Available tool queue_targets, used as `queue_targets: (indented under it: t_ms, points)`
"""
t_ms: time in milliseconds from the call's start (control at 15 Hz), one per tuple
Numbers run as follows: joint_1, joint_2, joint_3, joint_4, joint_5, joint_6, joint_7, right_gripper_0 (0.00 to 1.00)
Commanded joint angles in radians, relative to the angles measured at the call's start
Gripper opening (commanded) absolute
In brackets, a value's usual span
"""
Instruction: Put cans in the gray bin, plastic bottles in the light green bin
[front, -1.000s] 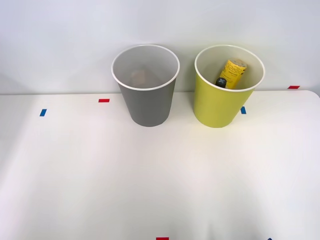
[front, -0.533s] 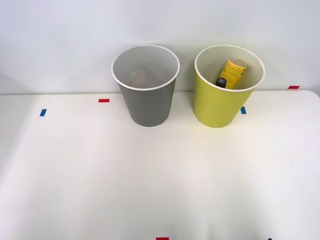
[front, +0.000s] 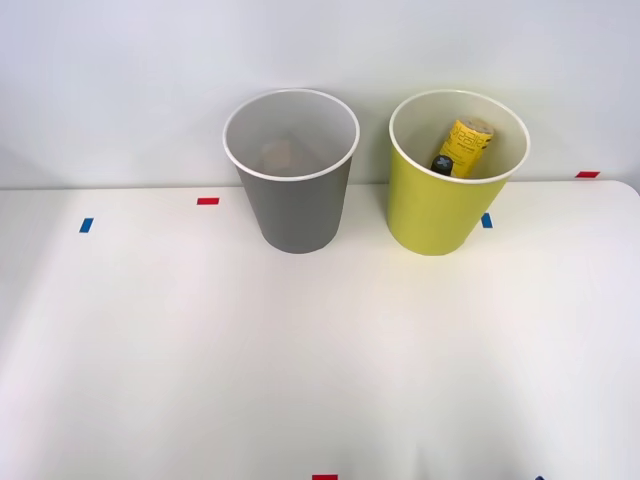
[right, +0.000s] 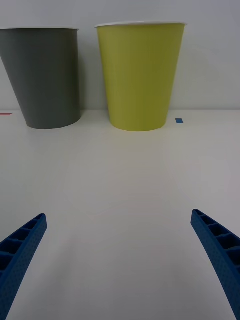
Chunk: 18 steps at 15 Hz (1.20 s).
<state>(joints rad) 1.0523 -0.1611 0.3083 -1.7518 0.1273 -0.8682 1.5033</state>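
On your white bench (front: 320, 360) the two bins stand side by side near the back wall, close together but not touching. The gray bin (front: 295, 205) is on the left in the front view, and a dim reddish-brown shape lies at its bottom; you cannot tell for sure from here that it is the can (front: 277, 153). The light green bin (front: 438, 215) stands to its right, and the plastic bottle (front: 462, 147) rests inside it, tilted, its yellow label leaning against the far wall and its dark cap pointing down toward the near side.

In the wrist view your right end effector (right: 120, 260) sits low over the bare bench, well short of both bins, with its blue ribbed fingers (right: 220, 250) spread wide apart and nothing between them. It faces the bins, which both stand upright ahead of it.

Small red and blue tape marks (front: 207, 201) dot the bench around the bins
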Motion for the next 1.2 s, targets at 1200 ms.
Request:
queue_targets:
  t_ms: [1200]
  points:
    - [0.000,0.000,0.000,0.000,0.000,0.000,0.000,1.00]
